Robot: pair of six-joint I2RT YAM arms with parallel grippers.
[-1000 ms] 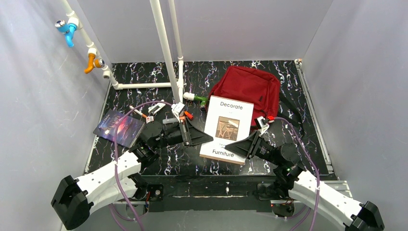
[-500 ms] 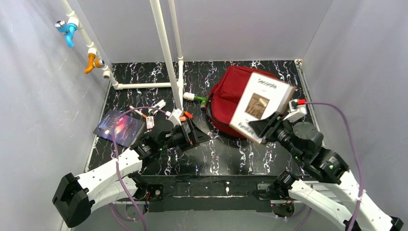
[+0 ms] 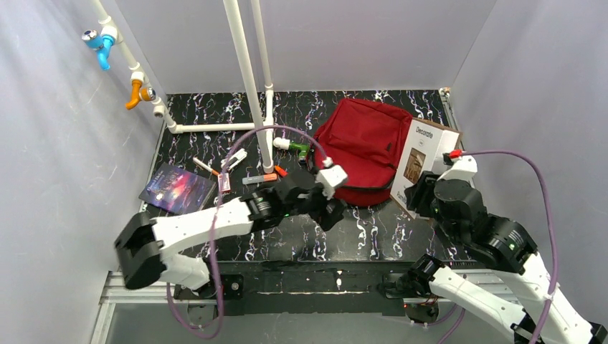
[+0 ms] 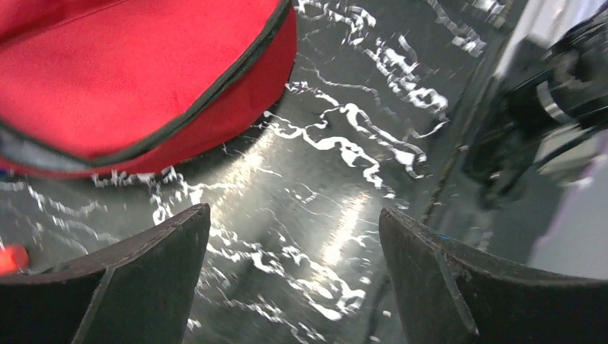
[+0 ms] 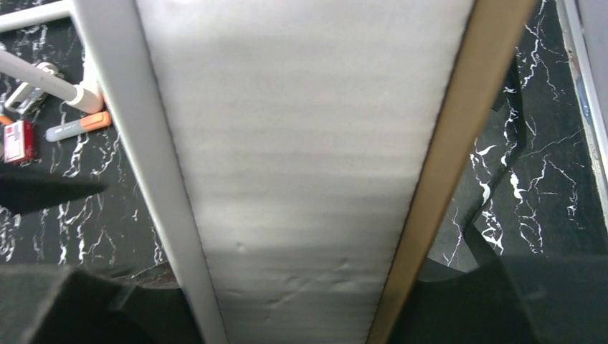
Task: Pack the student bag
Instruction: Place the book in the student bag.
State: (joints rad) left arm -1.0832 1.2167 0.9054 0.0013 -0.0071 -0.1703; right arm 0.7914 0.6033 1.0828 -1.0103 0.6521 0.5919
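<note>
My left gripper (image 4: 294, 236) was spread wide beside the red bag (image 4: 129, 79); my right gripper (image 5: 301, 301) pinched the big book (image 5: 301, 143).

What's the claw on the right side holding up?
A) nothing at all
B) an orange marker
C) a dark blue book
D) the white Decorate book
D: the right claw is clamped on the white book, which stands tilted up beside the student bag.
</note>
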